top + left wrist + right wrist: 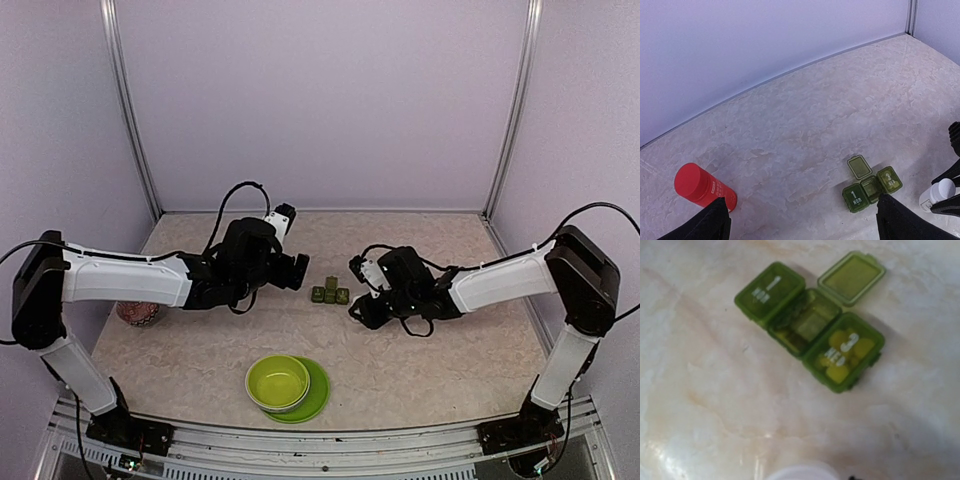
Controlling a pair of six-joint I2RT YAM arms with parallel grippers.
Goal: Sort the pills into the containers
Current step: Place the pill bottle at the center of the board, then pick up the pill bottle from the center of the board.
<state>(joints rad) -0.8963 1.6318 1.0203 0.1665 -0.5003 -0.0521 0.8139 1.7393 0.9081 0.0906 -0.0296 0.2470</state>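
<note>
Containers (329, 293) sit mid-table between your two grippers: a dark green strip of three joined square compartments, flat on the marbled table (200, 360). In the right wrist view, the compartment marked "1 MON" (771, 290) is closed. The middle compartment (807, 325) stands open, its lid (852, 276) flipped back and lying flat beside it. The view is too blurred for you to tell what is in that cell. The third compartment (845, 352) is closed, with yellow pills showing through its lid.

Left gripper (297, 271) is just left of the strip and apart from it. Its fingers (710, 225) are spread wide at the bottom corners of the left wrist view, with nothing between them.

Right gripper (358, 290) is just right of the strip and not touching it. The left wrist view shows a small white bottle (938, 192) between its dark fingers. A white rim also pokes into the bottom edge of the right wrist view, on the near side of the strip.

Orange-red bottle (702, 186) stands upright well left of the strip. From above it is hidden under the left arm.

Lime-green bowl (278, 382) sits on a matching plate (318, 395) near the table's front edge, well clear of both grippers.
</note>
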